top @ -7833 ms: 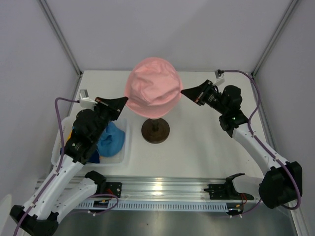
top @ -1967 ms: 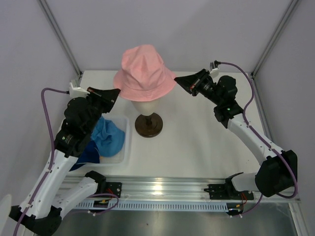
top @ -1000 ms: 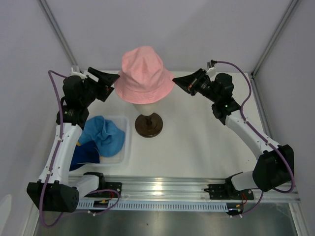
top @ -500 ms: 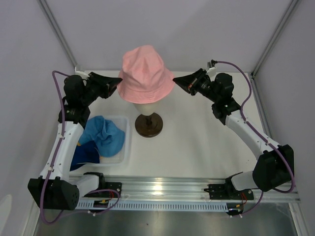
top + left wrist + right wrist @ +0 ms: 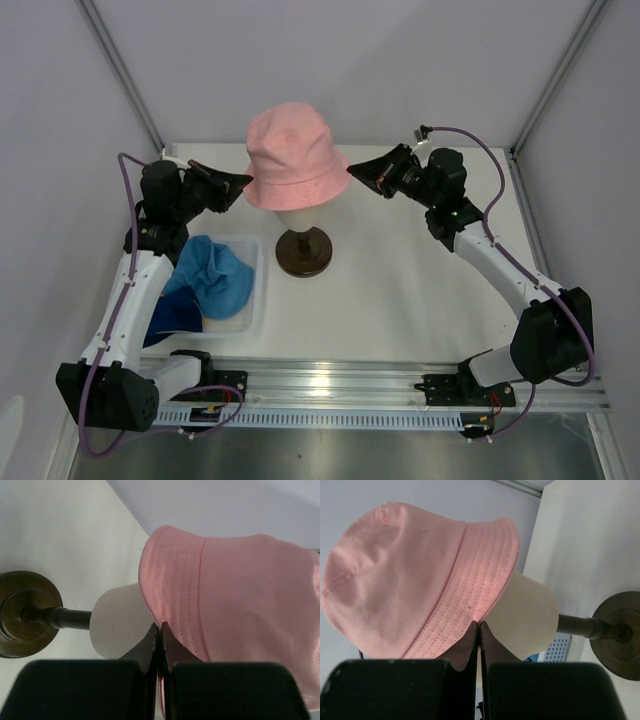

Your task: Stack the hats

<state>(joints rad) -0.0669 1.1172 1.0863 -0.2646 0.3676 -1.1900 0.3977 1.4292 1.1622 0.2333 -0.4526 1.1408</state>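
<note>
Pinching pink hat (image 5: 295,150) brim edges: left tool (image 5: 247,182), right tool (image 5: 351,171); table (image 5: 420,290) open right.

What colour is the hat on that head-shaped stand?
The hat is pink; the top external view shows it best.

Beige head form (image 5: 297,214) on brown round base (image 5: 290,263); clear tray (image 5: 256,310) alongside

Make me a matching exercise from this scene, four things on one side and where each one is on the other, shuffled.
1. pink hat
2. light blue hat
3. brown base
4. left gripper

A. in the clear tray
B. standing on the table
C. shut on the pink hat
D. on the head form

Pairs: 1-D, 2-A, 3-B, 4-C
</note>
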